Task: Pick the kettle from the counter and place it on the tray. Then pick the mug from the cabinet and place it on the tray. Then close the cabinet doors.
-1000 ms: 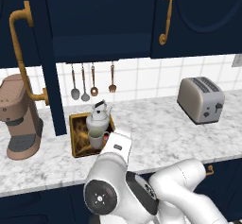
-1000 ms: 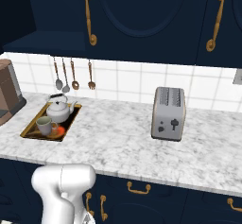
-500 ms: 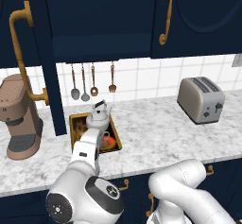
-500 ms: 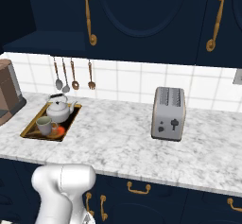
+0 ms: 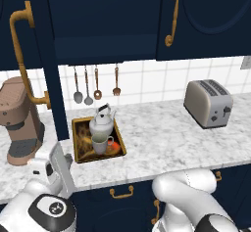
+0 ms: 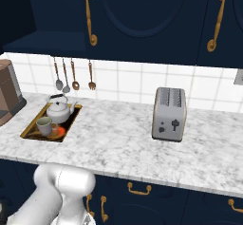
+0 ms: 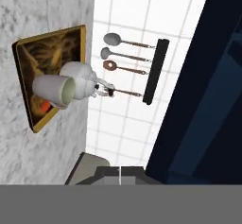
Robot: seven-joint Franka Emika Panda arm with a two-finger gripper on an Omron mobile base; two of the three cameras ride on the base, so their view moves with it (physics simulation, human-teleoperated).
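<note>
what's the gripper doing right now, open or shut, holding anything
gripper: shut, holding nothing; kettle and mug sit on the tray.

Stood on the desk (image 5: 162,143): tray (image 5: 78,152) toward the left, with kettle (image 5: 101,125) at its rear and mug (image 5: 100,144) just before the kettle, both inside the tray. Sat left of the tray, a coffee machine (image 5: 19,121); well to the right, a toaster (image 5: 209,102). Hung on the wall behind the tray, utensils (image 5: 88,86), under the cabinet (image 5: 108,20).
</note>
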